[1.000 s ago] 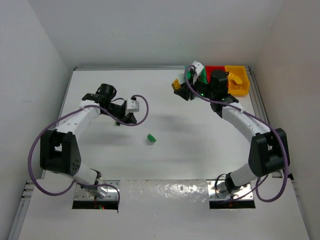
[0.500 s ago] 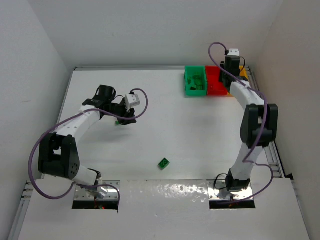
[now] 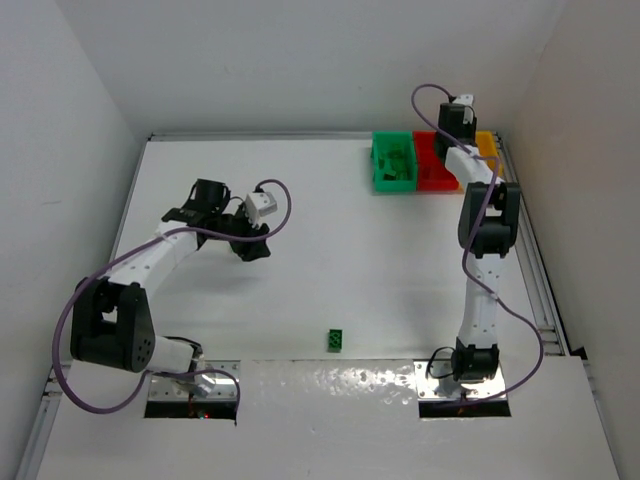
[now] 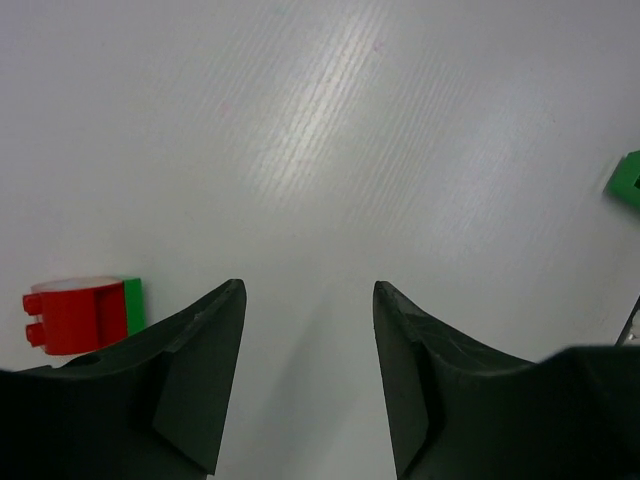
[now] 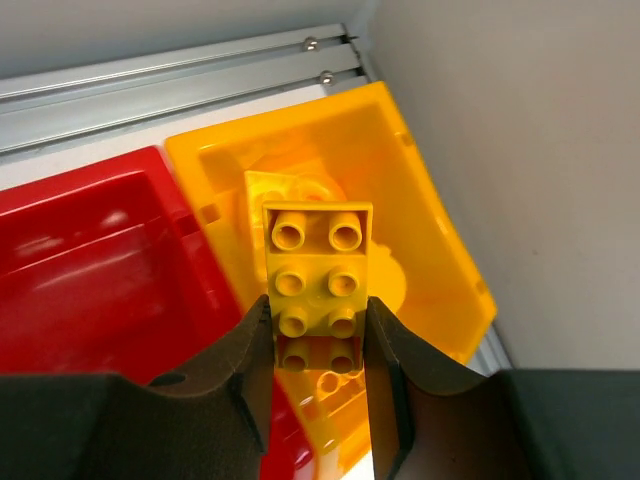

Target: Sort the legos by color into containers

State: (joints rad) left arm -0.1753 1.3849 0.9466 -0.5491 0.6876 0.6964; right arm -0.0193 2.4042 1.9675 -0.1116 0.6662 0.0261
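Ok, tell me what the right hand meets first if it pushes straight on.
Probably the yellow bin: the right hand, shut on a yellow brick, points into it, though depth is unclear.

right claw (image 5: 320,345) | grips yellow lego (image 5: 318,280) (studs up) | above yellow-orange bin (image 5: 420,230)

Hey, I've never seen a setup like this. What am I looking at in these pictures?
A robot's left arm and right arm stand at a white table, sorting toy bricks into colored bins. The wide picture comes from overhead; the other two from a camera on each wrist. The left claw is open and empty, a red brick beside it. The right claw grips a yellow brick over the yellow bin, next to the red bin and green bin. One green brick lies loose near the arms' bases.
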